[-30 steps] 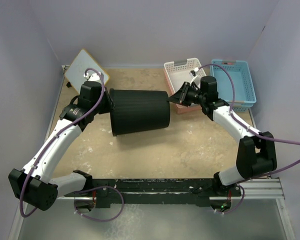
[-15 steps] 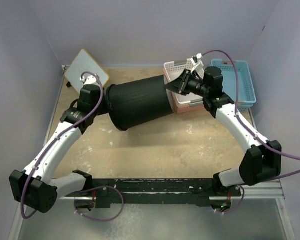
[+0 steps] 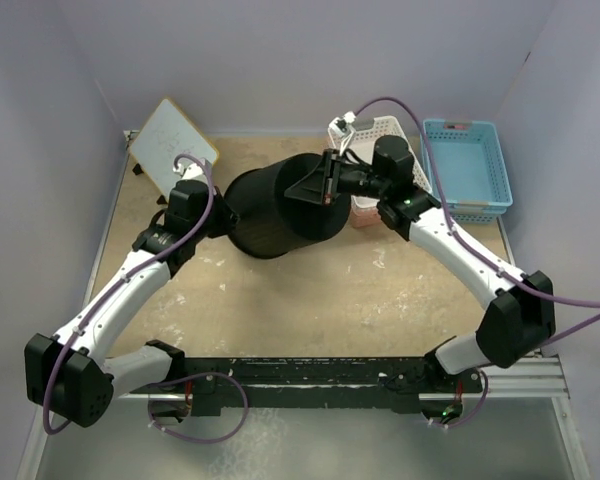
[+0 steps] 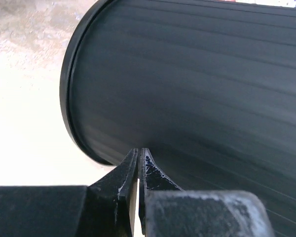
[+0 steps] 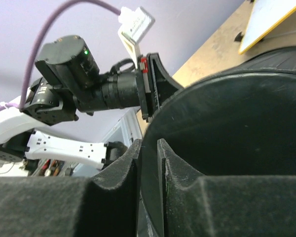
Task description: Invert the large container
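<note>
Lab robot cell, lavender walls (image 3: pixel 310 60)

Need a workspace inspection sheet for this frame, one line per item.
Surface: tan table, white scuffs.
Job's things: large container tilted between both arms, not yet inverted.
Clutter: pink basket and blue basket far right; white board propped far left.
Grippers: left tool shut, tips against the ribbed side; right tool clamped on the container's end rim.
Cables: purple cables loop above the arms, no snag seen.
Surroundings: lavender walls; nothing else seen.

White arms (image 3: pixel 120 295), blk joints (image 3: pixel 68 385), purple cables (image 3: pixel 385 99)
</note>
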